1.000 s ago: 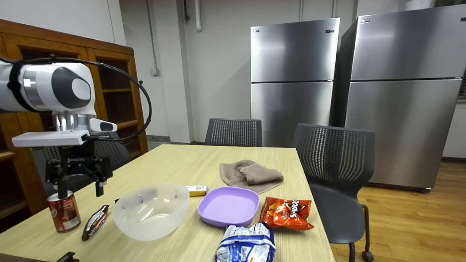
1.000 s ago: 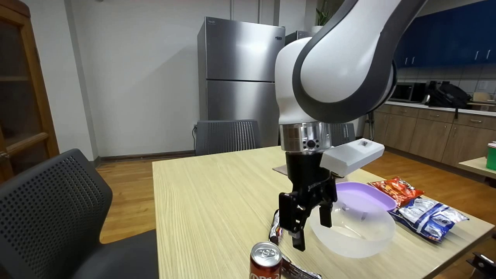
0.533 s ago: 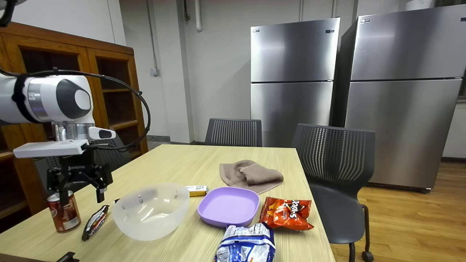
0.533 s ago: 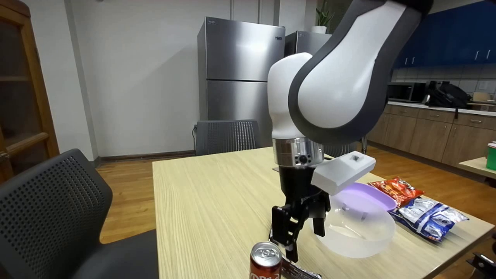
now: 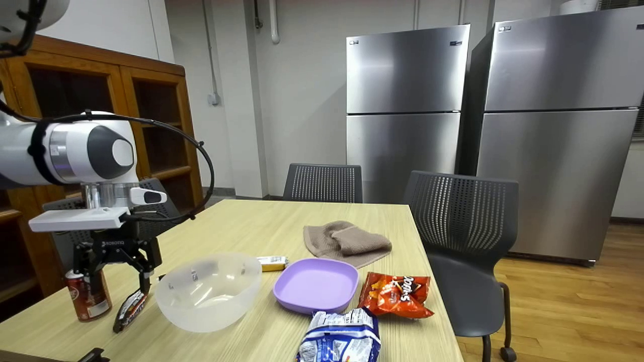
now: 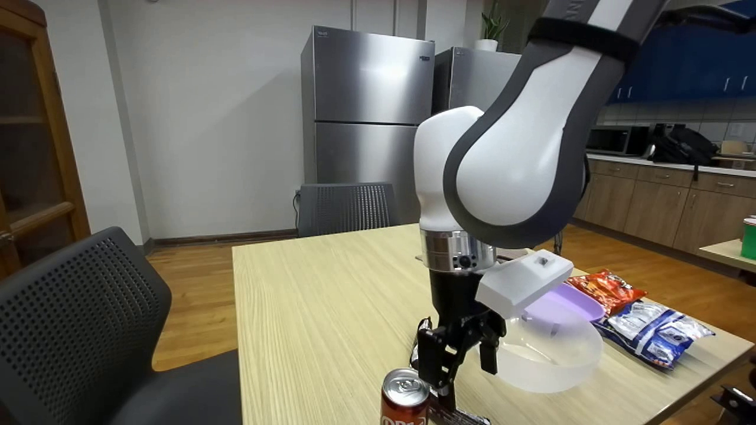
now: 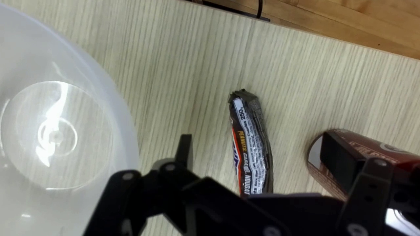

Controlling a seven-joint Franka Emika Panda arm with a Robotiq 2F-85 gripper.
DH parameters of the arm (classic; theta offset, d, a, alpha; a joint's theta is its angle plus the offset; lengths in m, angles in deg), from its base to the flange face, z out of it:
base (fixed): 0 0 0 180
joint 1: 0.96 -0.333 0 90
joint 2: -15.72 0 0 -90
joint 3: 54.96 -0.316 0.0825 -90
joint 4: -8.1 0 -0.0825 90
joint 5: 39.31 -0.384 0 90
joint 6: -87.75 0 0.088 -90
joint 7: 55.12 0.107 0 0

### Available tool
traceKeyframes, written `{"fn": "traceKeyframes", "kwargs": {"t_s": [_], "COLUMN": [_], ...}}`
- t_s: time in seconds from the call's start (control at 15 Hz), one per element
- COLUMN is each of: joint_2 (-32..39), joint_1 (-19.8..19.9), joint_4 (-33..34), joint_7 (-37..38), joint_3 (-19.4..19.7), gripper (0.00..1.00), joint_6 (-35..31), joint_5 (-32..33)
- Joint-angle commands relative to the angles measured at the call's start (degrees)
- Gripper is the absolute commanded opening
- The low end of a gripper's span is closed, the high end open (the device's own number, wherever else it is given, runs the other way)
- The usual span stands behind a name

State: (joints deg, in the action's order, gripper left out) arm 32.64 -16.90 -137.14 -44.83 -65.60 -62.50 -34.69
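In an exterior view, 2 steel refrigerators (image 5: pixel 406 80) stand far back, and a wooden cabinet (image 5: pixel 156 100) is at left. On the table (image 5: pixel 261 226) lies a brown towel (image 5: pixel 347 241); nearer, there is a purple plate (image 5: pixel 316 285), with a red bag (image 5: pixel 397 295) to its right and a blue bag (image 5: pixel 339 337) nearer.

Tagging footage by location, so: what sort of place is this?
Probably a shared kitchen or break room: two big fridges, what looks like a microwave on a counter, and chairs at a table. Whose building, I can't tell.
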Motion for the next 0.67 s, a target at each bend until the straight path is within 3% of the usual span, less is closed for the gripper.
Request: {"fn": "traceKeyframes", "kwargs": {"t_s": [0.0, 0.6], "joint_2": [0.1, 0.4], "joint_1": [-0.7, -1.5], "joint_4": [-1.1, -2.6], "joint_7": [1.3, 1.4], "joint_3": [0.7, 0.8], "gripper": [1.00, 1.00], "joint_6": [-1.9, -3.8], "joint_5": [0.7, 1.1]}}
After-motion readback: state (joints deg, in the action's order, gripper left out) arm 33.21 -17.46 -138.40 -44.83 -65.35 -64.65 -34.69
